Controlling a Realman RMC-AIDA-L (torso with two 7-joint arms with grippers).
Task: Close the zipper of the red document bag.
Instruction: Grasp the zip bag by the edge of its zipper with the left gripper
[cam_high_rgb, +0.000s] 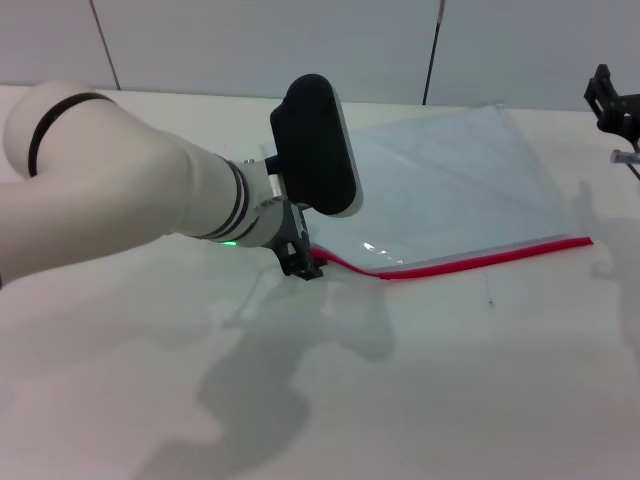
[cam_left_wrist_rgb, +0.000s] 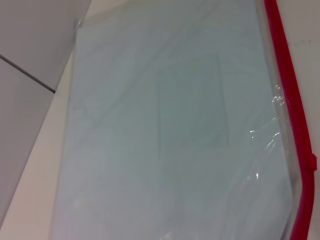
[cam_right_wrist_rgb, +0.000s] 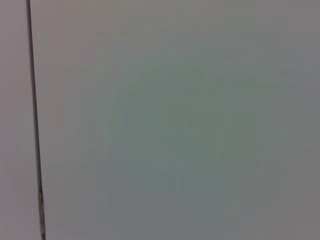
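The red document bag (cam_high_rgb: 450, 180) lies flat on the white table (cam_high_rgb: 450, 380), a translucent pale blue pouch. Its zipper (cam_high_rgb: 480, 260) is a bright red strip along the near edge. My left gripper (cam_high_rgb: 303, 266) sits at the left end of that strip, its dark fingers closed on the zipper's end, and the strip rises slightly toward them. The left wrist view looks down the bag (cam_left_wrist_rgb: 165, 130), with the zipper (cam_left_wrist_rgb: 290, 100) along one side; my own fingers do not show there. My right gripper (cam_high_rgb: 612, 105) hangs parked at the far right, away from the bag.
A grey panelled wall (cam_high_rgb: 250, 40) with dark seams stands behind the table. The right wrist view holds only that wall and one seam (cam_right_wrist_rgb: 34, 100). My left arm's shadow falls on the table in front of the bag.
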